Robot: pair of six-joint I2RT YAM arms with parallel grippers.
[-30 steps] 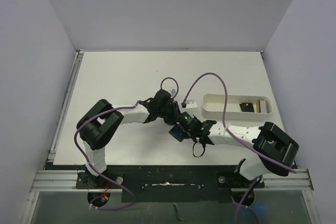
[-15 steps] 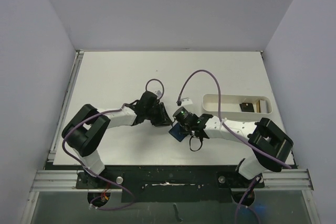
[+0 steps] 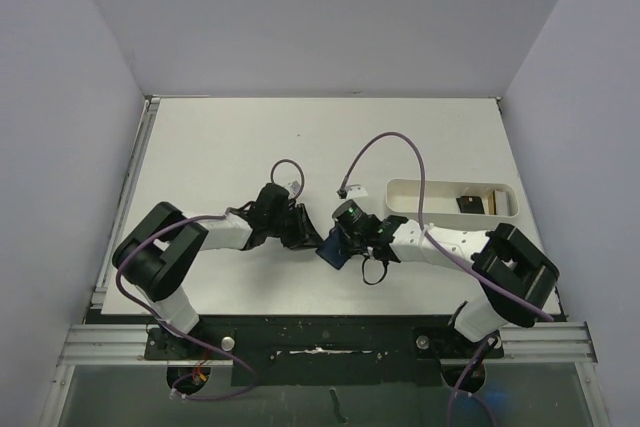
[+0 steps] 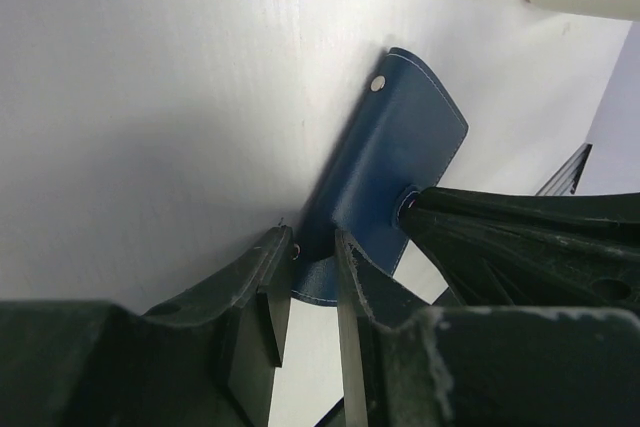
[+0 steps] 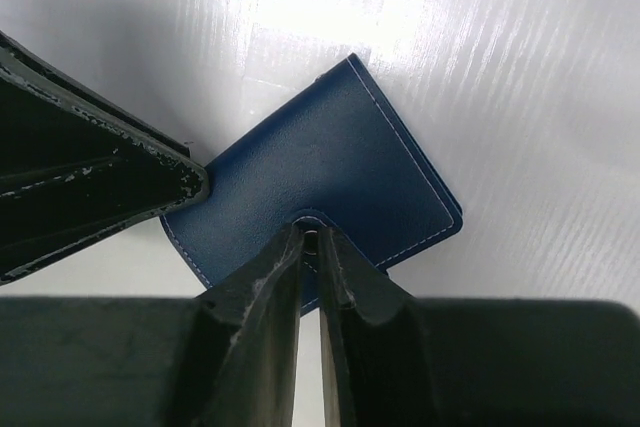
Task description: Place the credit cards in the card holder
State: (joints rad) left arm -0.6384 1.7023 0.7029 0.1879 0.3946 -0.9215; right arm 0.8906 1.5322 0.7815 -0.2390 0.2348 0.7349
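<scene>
tabletop (image 3: 220, 147): white, plain, glare streaks in the wrist views
walls (image 3: 330, 17): pale grey, enclosing left, far and right
card holder (image 3: 333, 247): navy, near centre, between both tools
left tool (image 4: 312, 247): narrow, seemingly pinching the holder's corner
right tool (image 5: 311, 237): nearly closed, nipping its edge
credit cards (image 3: 467, 204): in white tray (image 3: 400, 209), right

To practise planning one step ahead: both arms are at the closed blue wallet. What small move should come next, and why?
Probably the right fingers, shut on the card holder's flap edge, should peel it open while the left fingers, set around another edge, steady it. It lies closed on the table, and the credit cards sit in the white tray.
</scene>
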